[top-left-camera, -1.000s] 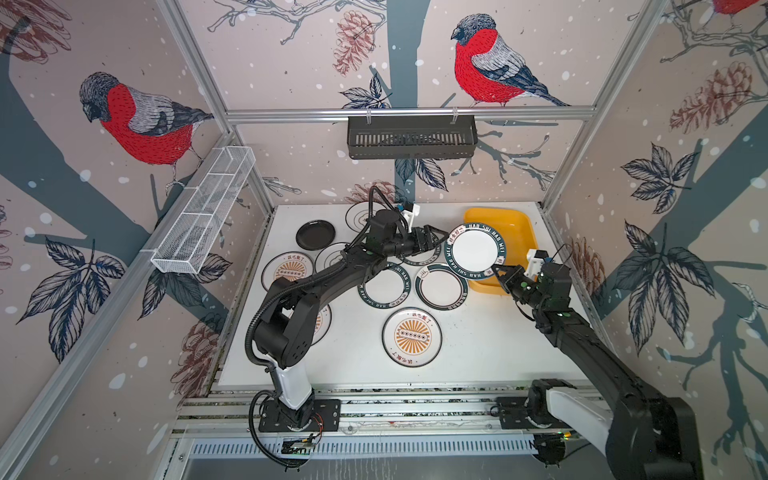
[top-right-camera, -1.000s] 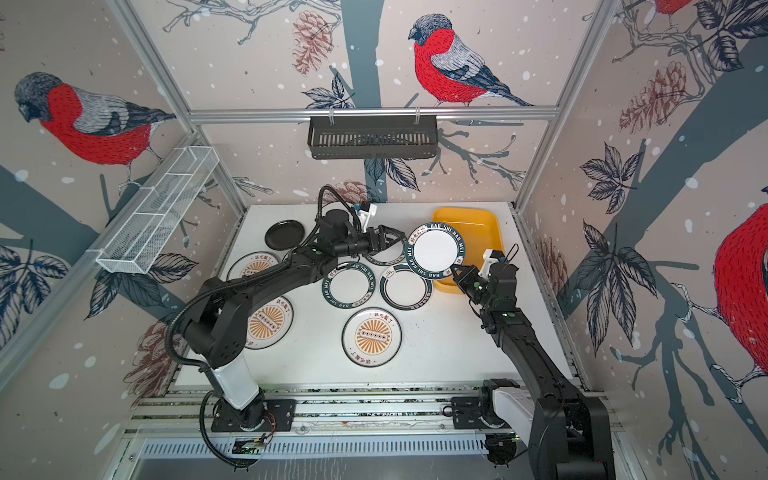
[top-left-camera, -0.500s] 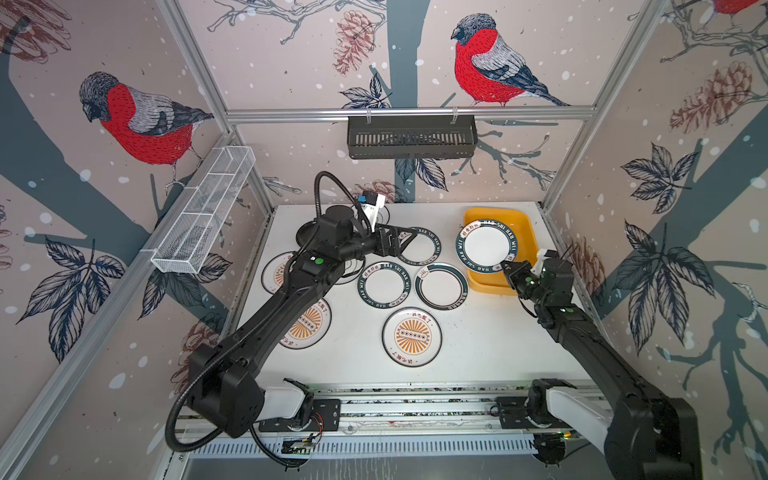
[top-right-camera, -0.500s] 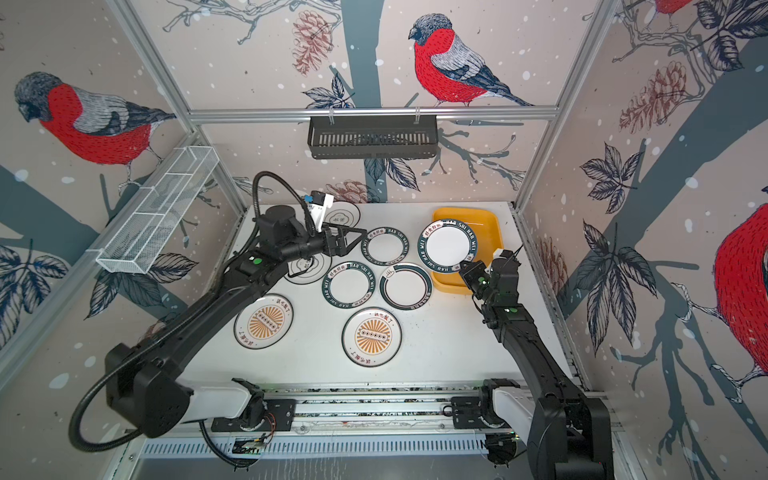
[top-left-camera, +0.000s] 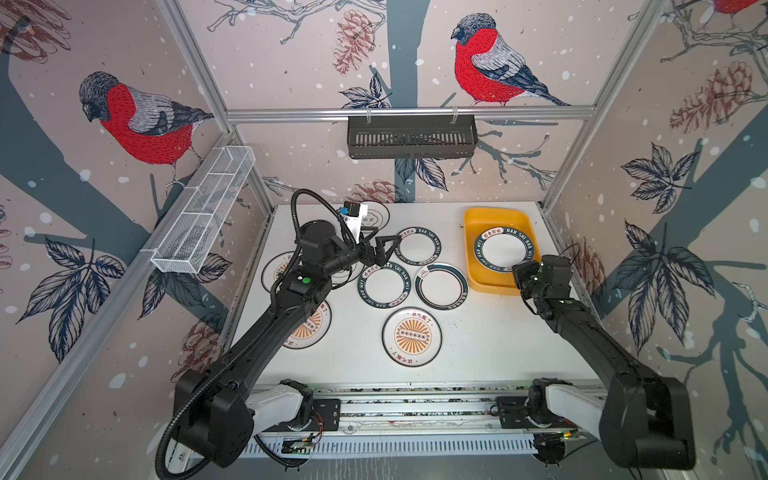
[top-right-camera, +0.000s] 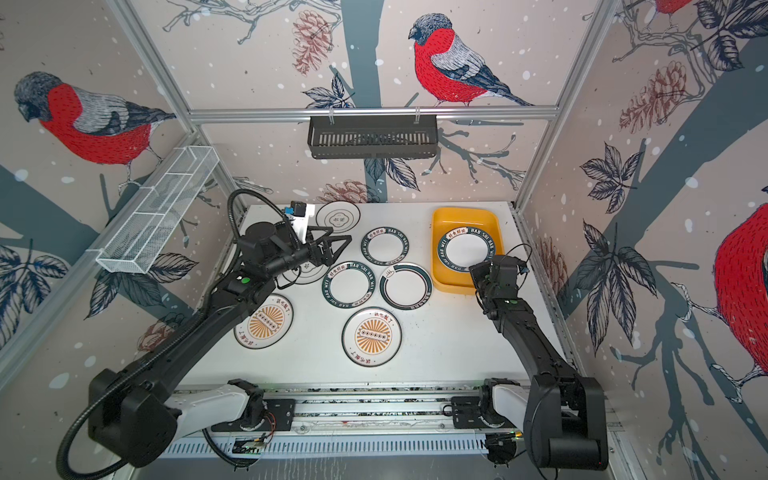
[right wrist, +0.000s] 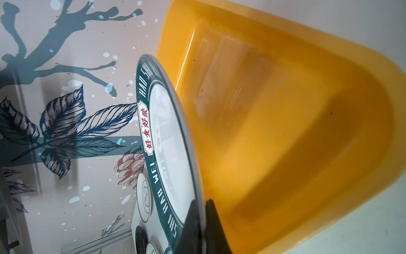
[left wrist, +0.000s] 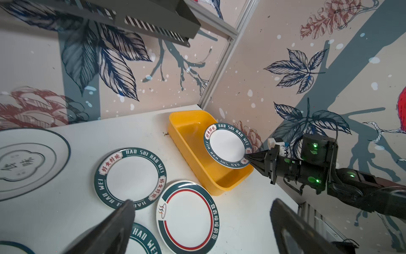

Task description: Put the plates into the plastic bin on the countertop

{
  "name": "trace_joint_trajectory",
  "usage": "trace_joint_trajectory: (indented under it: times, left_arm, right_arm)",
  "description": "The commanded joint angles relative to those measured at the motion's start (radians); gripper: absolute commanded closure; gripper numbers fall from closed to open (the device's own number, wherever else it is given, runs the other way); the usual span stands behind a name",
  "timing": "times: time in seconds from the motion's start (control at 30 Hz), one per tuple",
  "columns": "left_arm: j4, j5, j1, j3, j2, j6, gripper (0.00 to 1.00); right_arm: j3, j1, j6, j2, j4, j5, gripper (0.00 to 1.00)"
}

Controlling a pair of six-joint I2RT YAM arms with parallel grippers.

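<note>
I count ten plates from here. One is in my right gripper [left wrist: 247, 157], which is pinched tight on the rim of a green lettered plate [top-left-camera: 504, 249]. That plate hangs tilted over the single yellow bin [top-left-camera: 492, 216], which sits at the far right corner of the countertop [top-left-camera: 478, 345]. I cannot tell whether the plate's lower edge touches the bin wall.

The other nine lie flat on the countertop:
- A second lettered plate [top-left-camera: 417, 246] and a third lettered plate [top-left-camera: 384, 286] lie near each other.
- One ringed plate [top-left-camera: 441, 286], with a green rim and a red inner line, lies just beside the third.
- There are three sunburst plates. The near sunburst plate [top-left-camera: 411, 336] is in the open, the left sunburst plate [top-left-camera: 318, 332] is half under my left arm [top-left-camera: 266, 332], and the far sunburst plate [top-left-camera: 272, 270] shows behind that arm.
- There are two emblem plates. The back emblem plate [top-left-camera: 377, 216] is at the rear edge, and the hidden emblem plate [top-right-camera: 307, 272] lies mostly beneath the left wrist.
- One black plate is mostly hidden by my left arm.

My left gripper [top-left-camera: 382, 243] is spread wide above the countertop, close to the second and third lettered plates.

One black slotted basket [top-left-camera: 411, 137] hangs on the back rail. One white wire rack [top-left-camera: 203, 216] is on the left wall.
</note>
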Motion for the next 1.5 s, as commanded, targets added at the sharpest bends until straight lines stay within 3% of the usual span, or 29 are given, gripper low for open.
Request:
trace_joint_trajectory:
  times: [0.0, 0.2, 0.4, 0.6, 0.93, 1.27, 1.47]
  left_arm:
    - [0.084, 0.085, 0.003, -0.012, 0.022, -0.026, 0.03]
    - [0.126, 0.035, -0.016, -0.064, 0.041, -0.020, 0.04]
    - [0.006, -0.097, -0.126, 0.057, 0.130, 0.076, 0.04]
    - [0.139, -0.053, -0.216, 0.168, 0.345, -0.001, 0.04]
    - [0.103, -0.012, -0.323, 0.428, 0.680, 0.011, 0.04]
    - [0.092, -0.033, -0.341, 0.494, 0.771, -0.009, 0.04]
    - [0.090, -0.048, -0.341, 0.498, 0.769, -0.007, 0.04]
  right_arm:
    - [0.001, -0.001, 0.052, 0.053, 0.132, 0.019, 0.99]
    - [0.064, -0.002, 0.080, 0.200, 0.178, 0.040, 0.99]
    - [0.086, -0.003, 0.130, 0.320, 0.267, 0.030, 0.99]
    - [0.119, -0.008, 0.133, 0.418, 0.323, -0.008, 1.00]
    - [0.196, -0.014, 0.152, 0.509, 0.301, -0.022, 1.00]
    - [0.245, -0.009, 0.227, 0.572, 0.271, -0.012, 1.00]
    - [0.300, 0.000, 0.198, 0.589, 0.180, 0.021, 0.99]
